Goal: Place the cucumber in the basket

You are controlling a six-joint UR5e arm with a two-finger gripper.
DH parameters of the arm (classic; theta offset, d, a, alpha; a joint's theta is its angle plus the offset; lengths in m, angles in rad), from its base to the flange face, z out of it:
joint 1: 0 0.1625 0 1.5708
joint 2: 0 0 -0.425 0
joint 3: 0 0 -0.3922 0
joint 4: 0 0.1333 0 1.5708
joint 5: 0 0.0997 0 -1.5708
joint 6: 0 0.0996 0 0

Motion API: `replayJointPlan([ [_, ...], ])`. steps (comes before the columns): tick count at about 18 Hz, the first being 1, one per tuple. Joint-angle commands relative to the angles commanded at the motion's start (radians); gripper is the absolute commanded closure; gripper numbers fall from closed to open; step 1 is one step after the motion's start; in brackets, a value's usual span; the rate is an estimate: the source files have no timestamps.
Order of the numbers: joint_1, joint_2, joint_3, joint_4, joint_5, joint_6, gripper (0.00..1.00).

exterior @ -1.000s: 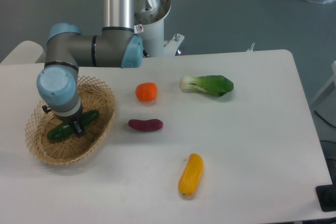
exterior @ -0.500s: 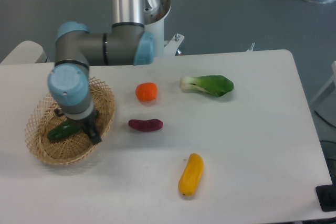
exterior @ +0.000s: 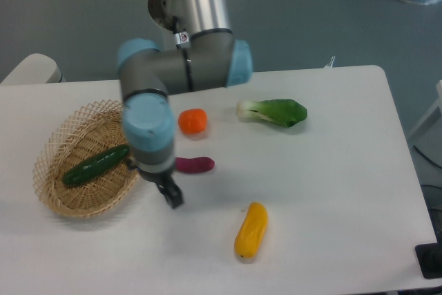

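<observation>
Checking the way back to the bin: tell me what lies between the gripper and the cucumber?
In the camera view, only the basket's near wicker rim lies between the gripper and the cucumber; the cucumber rests inside the basket.

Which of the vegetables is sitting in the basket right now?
The dark green cucumber. It lies alone inside the wicker basket; the orange, purple, yellow and leafy ones all lie on the table.

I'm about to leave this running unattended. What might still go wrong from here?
The cucumber lies in the basket, with nothing holding it. The gripper hangs over the table, close to the purple vegetable and the basket's right rim; a low sweep might knock either. The jaws stand wide open.
</observation>
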Motion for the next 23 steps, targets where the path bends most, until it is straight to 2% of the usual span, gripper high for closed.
replayJointPlan([
  [3,0.088,-0.043,0.045,0.000,0.009,0.100,0.00],
  [4,0.101,-0.072,0.081,0.000,0.023,0.136,0.00],
  [6,0.123,-0.121,0.161,-0.018,0.055,0.158,0.00],
  [12,0.160,-0.216,0.301,-0.029,0.052,0.227,0.00],
  [16,0.168,-0.235,0.333,-0.051,0.051,0.244,0.00],
  [23,0.168,-0.243,0.342,-0.051,0.052,0.275,0.00],
])
